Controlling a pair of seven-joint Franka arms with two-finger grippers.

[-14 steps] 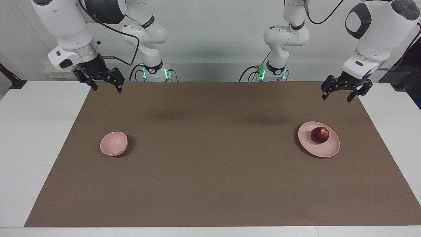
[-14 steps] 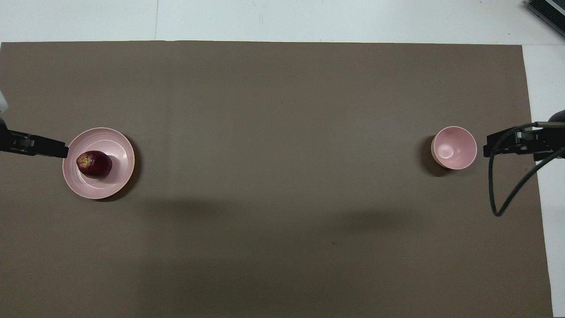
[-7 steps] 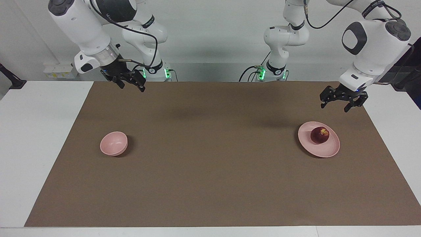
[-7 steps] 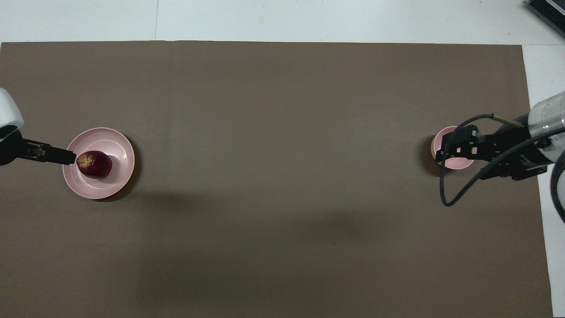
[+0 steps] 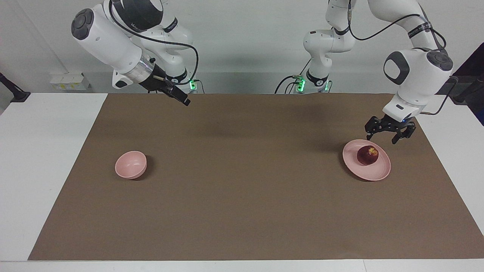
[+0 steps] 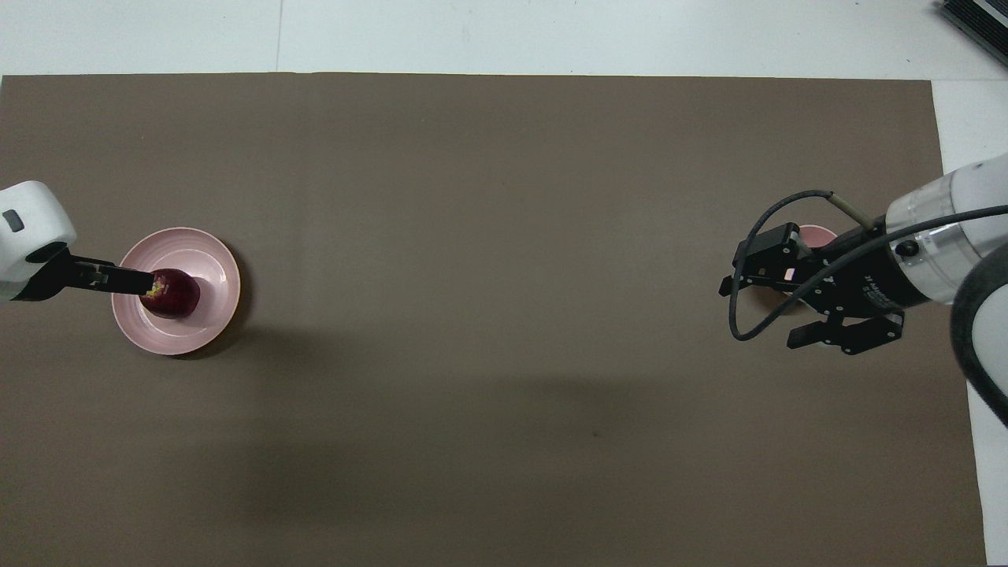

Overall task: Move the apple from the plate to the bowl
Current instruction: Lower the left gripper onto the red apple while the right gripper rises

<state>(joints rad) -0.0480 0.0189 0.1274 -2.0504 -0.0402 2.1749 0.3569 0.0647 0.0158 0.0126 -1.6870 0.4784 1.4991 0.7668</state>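
Note:
The dark red apple (image 5: 368, 155) lies on the pale pink plate (image 5: 379, 172) toward the left arm's end of the table; both show in the overhead view, apple (image 6: 176, 294) on plate (image 6: 206, 258). My left gripper (image 5: 381, 138) is open and hangs well above the plate's rim nearer the robots, not touching the apple; the overhead view shows it edge-on (image 6: 140, 283). The small pink bowl (image 5: 131, 164) stands empty toward the right arm's end. My right gripper (image 5: 183, 99) is raised high, open and empty; in the overhead view it (image 6: 756, 313) covers most of the bowl (image 6: 816, 232).
A brown mat (image 5: 242, 196) covers the table, with white margins (image 5: 41, 158) at both ends. A black cable loop (image 6: 740, 315) hangs from the right wrist. A dark object (image 6: 976, 24) sits at the table's farthest corner.
My left gripper has come down and forward to well above the plate. My right arm has swung toward the table's middle and now covers the bowl in the overhead view. Apple, plate and bowl have not moved.

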